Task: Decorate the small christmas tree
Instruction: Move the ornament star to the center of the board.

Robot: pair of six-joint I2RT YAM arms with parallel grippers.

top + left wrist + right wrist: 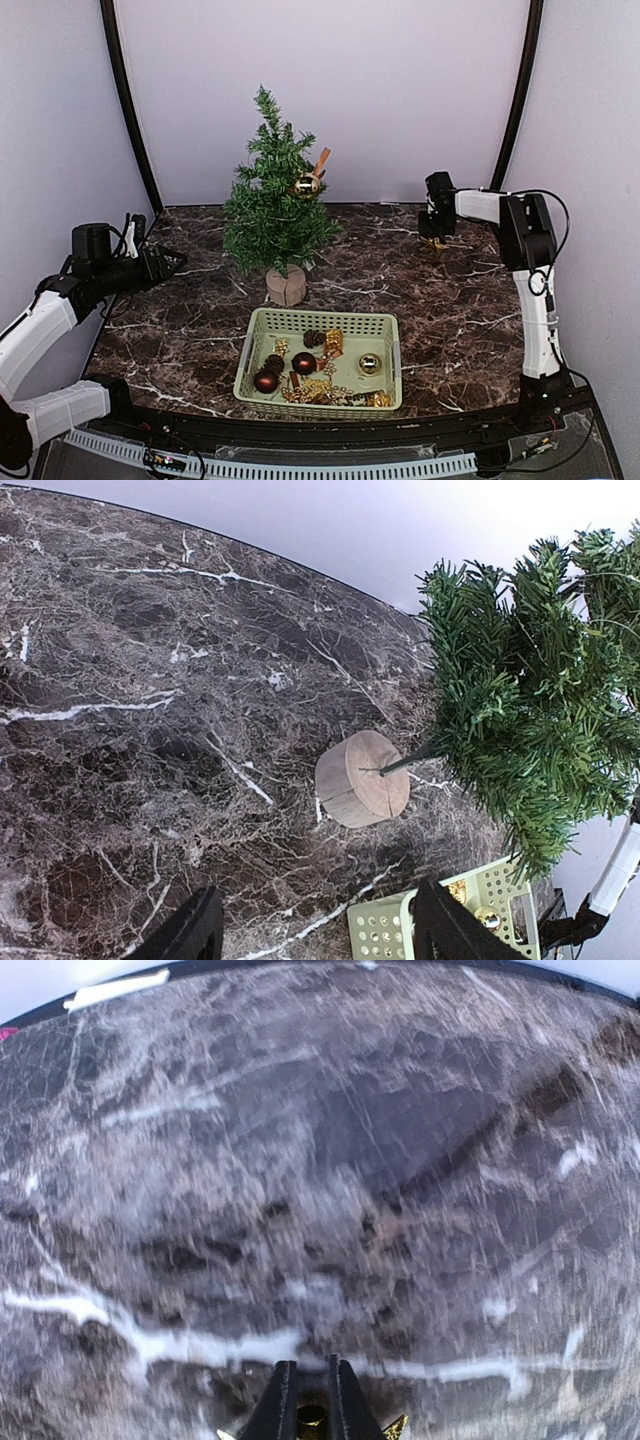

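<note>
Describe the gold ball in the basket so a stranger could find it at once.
Start at the small christmas tree on the marble table; just in front of its wooden base sits a pale green basket. In the basket's right half lies the gold ball, shiny and on its own, while the dark red balls and glittery pieces crowd the left.

My right gripper (312, 1368) sits at the bottom edge, its two black fingers (283, 1405) nearly together, pinching a small shiny gold ornament (312, 1418) whose pointed tips jut out on either side. Beyond them spreads a dark brown marble tabletop (330, 1160) with white veins, blurred.
</note>
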